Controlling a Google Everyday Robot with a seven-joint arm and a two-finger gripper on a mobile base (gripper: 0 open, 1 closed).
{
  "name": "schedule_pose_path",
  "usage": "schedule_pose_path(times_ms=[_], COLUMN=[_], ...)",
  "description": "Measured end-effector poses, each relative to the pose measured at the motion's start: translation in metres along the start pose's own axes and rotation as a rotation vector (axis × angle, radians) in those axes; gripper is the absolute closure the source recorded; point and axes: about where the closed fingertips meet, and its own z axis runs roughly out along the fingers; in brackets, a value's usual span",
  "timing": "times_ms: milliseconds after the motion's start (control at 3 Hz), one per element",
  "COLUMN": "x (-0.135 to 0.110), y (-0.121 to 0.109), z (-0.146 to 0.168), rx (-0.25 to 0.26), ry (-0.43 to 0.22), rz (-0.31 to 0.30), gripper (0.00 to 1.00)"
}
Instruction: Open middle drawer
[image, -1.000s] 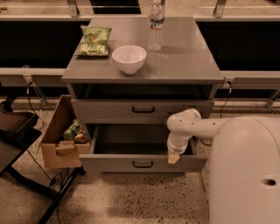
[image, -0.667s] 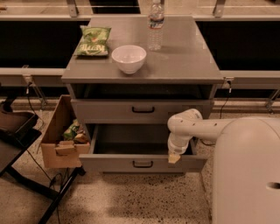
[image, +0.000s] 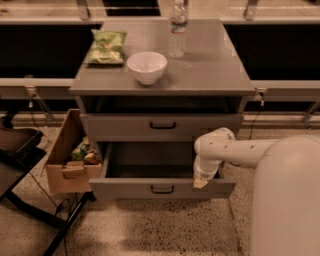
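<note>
My end effector (image: 201, 182) points down at the right end of the middle drawer (image: 125, 189), at its front edge, well right of its small black loop handle (image: 162, 189). I cannot tell whether it is grasping or released. The drawer stands open, its plain grey inside showing, below the shut drawer (image: 115, 127) above it. On the worktop (image: 215, 65) sit a white bowl (image: 147, 67), a water bottle (image: 178, 30) and a green snack bag (image: 106, 47). A cardboard box (image: 62, 145) stands just left of the cabinet.
</note>
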Motion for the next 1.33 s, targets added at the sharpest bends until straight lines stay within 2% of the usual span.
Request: schedule_pose_path(times_ms=[1000, 1333], x=[0.0000, 0.0000], y=[0.0000, 0.0001], z=[0.0000, 0.0001], rx=[0.000, 0.000], ry=[0.000, 0.000], rz=[0.000, 0.000], gripper=[0.15, 0.00])
